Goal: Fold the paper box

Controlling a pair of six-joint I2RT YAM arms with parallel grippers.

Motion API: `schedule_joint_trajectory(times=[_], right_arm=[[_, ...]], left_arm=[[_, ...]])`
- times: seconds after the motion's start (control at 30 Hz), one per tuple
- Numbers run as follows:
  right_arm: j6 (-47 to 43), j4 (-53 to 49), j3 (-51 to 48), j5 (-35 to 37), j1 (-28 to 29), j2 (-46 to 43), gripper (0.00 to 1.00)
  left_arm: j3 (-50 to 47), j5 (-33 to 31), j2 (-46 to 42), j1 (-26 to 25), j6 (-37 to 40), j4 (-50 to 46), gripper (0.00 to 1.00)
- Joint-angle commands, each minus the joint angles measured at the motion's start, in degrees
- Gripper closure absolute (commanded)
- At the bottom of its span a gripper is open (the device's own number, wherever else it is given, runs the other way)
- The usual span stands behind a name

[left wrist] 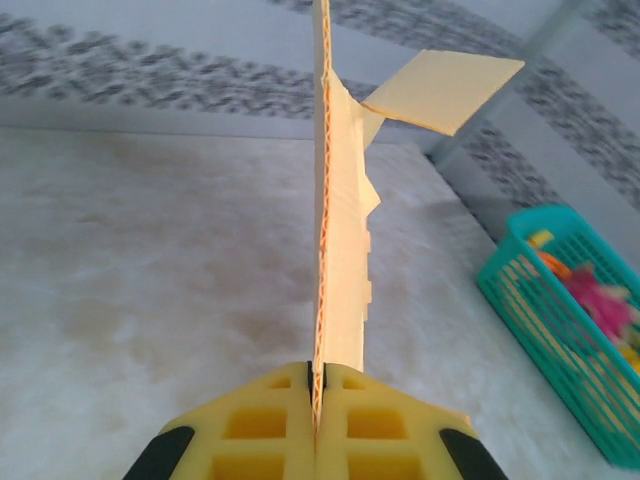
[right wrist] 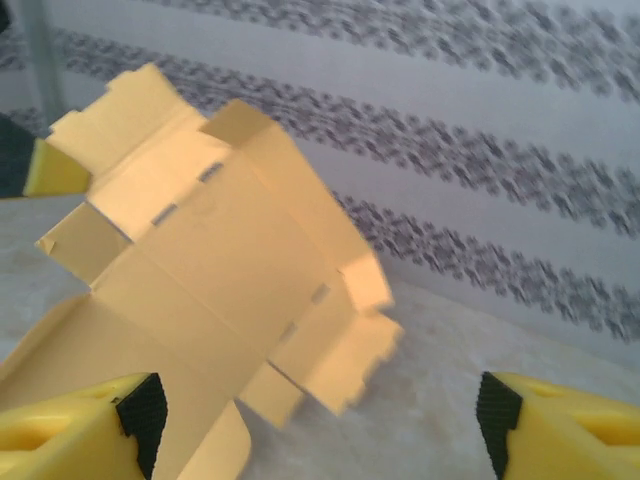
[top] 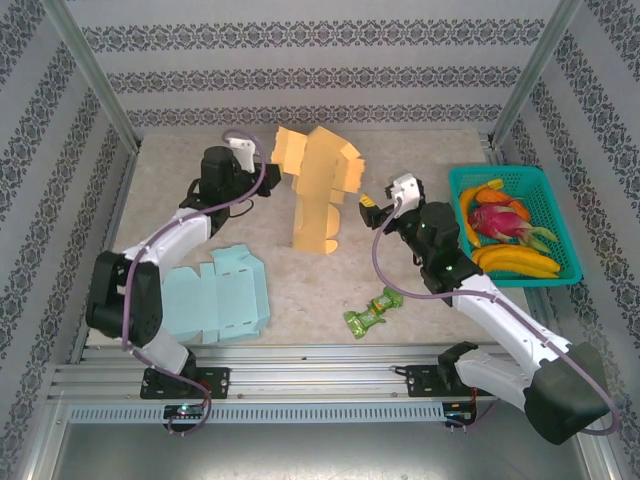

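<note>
While the yellow paper box [top: 318,190] stands on edge, half opened out, everything else gets placed from it. Biggest first: the table [top: 310,300] spreads out beneath it. Then comes the box itself, with its flaps splayed toward the back wall. A pale blue flat blank [top: 215,295] lies well off to the box's near left, and a teal basket [top: 495,170] of fruit sits well away to its right.

Now the arms. The left gripper [left wrist: 316,395] is clamped tight on the box's left edge, board sandwiched between both pads, propping it upright. The right gripper [right wrist: 320,410] hangs just right of the box, jaws wide, nothing in them. One finger looks close to a lower panel, though blur makes contact hard to call.

Smallest is a green snack packet [top: 372,312], nearer than the box and apart from it.

The danger: a single thin-edge pinch carries a tall sheet. A push from the right could twist it, crease it off its score lines, or pull it free.

Printing? None on the box or the blank, and the packet's is too small to read.
</note>
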Motion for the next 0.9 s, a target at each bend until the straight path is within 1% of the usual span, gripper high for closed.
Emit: schedule_joint_trajectory(times=[0.0,0.1,0.17,0.23,0.37,0.47,0.57,0.6,0.7,0.87], right_arm=[[-16.17,-9.65,7.20,-12.61,0.45,1.86,0.20],[-26.73,-27.61,16.68,-17.36,0.12,3.79,0.23],[-33.14,-37.77,21.88,-17.82,-0.06,4.47,0.26],[-41.08,-45.03,25.04,-17.93,-0.24,4.08,0.31],[-47.71,-49.89,27.02,-17.41,-3.18,1.94,0.31],[-49.83,-52.63,27.40,-20.52,-7.33,0.49,0.31],[-50.41,-52.56,25.97,-22.53,-11.24,-0.10,0.31],[-51.31,-52.78,25.37,-23.57,-12.43,-0.08,0.31],[-52.49,-52.14,23.57,-24.47,-13.67,0.99,0.31],[-52.79,-51.54,23.85,-25.61,-14.09,4.97,0.35]], left_arm=[[-4.16,-0.34,-4.84,-1.90,6.78,6.46,1.00],[-9.90,-1.35,-8.99,-3.19,9.86,11.81,1.00],[-12.05,-0.65,-11.39,-5.12,16.11,12.10,1.00],[-13.51,-0.56,-12.58,-6.99,20.07,12.73,1.00],[-15.98,2.17,-12.41,-8.84,22.91,16.53,1.00],[-19.06,1.53,-12.52,-9.41,24.24,20.41,1.00],[-22.42,0.40,-11.86,-9.33,26.32,25.61,1.00],[-22.26,0.95,-11.40,-9.34,27.10,25.33,1.00],[-21.23,1.01,-11.78,-9.33,27.11,23.27,1.00],[-22.98,0.77,-14.25,-9.35,27.18,25.89,1.00]])
